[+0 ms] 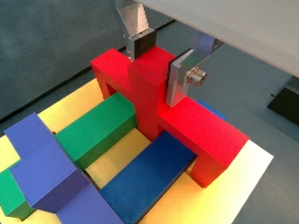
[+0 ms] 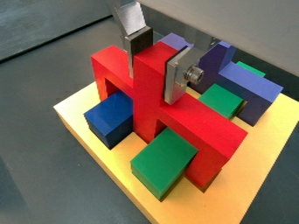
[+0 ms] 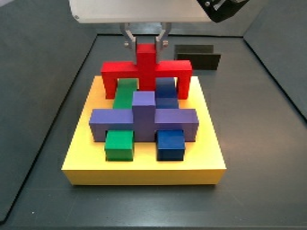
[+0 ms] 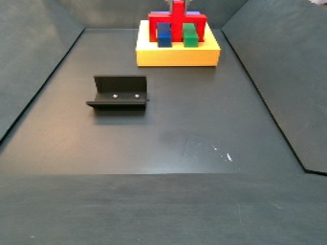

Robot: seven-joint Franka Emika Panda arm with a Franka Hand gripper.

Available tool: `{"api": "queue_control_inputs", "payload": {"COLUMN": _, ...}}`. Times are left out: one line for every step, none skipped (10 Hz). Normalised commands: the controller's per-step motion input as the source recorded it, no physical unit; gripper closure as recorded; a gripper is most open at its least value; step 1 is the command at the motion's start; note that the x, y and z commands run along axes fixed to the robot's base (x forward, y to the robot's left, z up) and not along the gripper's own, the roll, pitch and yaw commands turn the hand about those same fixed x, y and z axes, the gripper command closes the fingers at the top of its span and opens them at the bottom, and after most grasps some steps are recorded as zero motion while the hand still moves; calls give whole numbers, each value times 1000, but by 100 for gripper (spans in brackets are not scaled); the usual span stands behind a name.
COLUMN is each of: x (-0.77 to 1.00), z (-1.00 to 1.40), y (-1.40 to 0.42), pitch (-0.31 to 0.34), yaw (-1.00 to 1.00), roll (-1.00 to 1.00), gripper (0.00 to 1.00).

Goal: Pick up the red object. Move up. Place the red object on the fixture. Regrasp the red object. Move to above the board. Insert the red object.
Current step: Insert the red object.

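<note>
The red object [image 1: 176, 118] stands upright on the yellow board [image 1: 251, 188], its bar spanning a green block [image 1: 100, 127] and a blue block [image 1: 158, 171]. My gripper [image 1: 158, 74] is shut on the top of its raised stem, one dark pad [image 1: 142, 45] on each side. Both show in a wrist view too: the gripper [image 2: 156, 70] and the red object [image 2: 176, 122]. In a side view the red object [image 3: 146, 67] is at the board's [image 3: 144, 166] far end, under the gripper [image 3: 146, 40]. The black fixture [image 4: 118, 93] stands apart on the floor.
A purple cross-shaped block [image 3: 144, 117] sits toward the near end of the board, with a green block [image 3: 118, 144] and a blue block [image 3: 171, 144] near its front. The fixture [image 3: 198, 56] stands well behind the board. Dark walls ring the floor [image 4: 179, 144].
</note>
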Motion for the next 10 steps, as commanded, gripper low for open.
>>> {"api": "queue_control_inputs", "payload": {"x": 0, "z": -123, "y": 17, "pitch": 3, "yaw": -51, "roll": -16, "gripper": 100}}
{"api": "queue_control_inputs", "payload": {"x": 0, "z": -157, "y": 0, "pitch": -16, "yaw": 0, "roll": -94, "gripper": 100}}
{"api": "queue_control_inputs", "payload": {"x": -11, "z": -151, "y": 66, "pitch": 0, "yaw": 0, "roll": -166, "gripper": 100}}
{"api": "queue_control_inputs", "payload": {"x": -86, "z": -69, "y": 69, "pitch": 19, "yaw": 0, "roll": -189, "gripper": 100}}
{"api": "queue_control_inputs", "payload": {"x": -137, "z": -11, "y": 114, "pitch": 44, "yaw": -3, "roll": -150, "gripper": 100}}
{"api": "queue_control_inputs", "payload": {"x": -343, "z": -26, "y": 206, "pitch": 73, "yaw": -37, "roll": -49, "gripper": 100}}
{"api": "queue_control_inputs", "payload": {"x": -406, "z": -100, "y": 151, "pitch": 63, "yaw": -11, "roll": -23, "gripper": 100}}
{"api": "queue_control_inputs", "payload": {"x": 0, "z": -109, "y": 9, "pitch": 0, "yaw": 0, "roll": -103, "gripper": 100}}
{"api": "queue_control_inputs", "payload": {"x": 186, "z": -180, "y": 0, "pitch": 0, "yaw": 0, "roll": -91, "gripper": 100}}
{"api": "queue_control_inputs", "payload": {"x": 297, "z": -254, "y": -106, "pitch": 0, "yaw": 0, "roll": -84, "gripper": 100}}
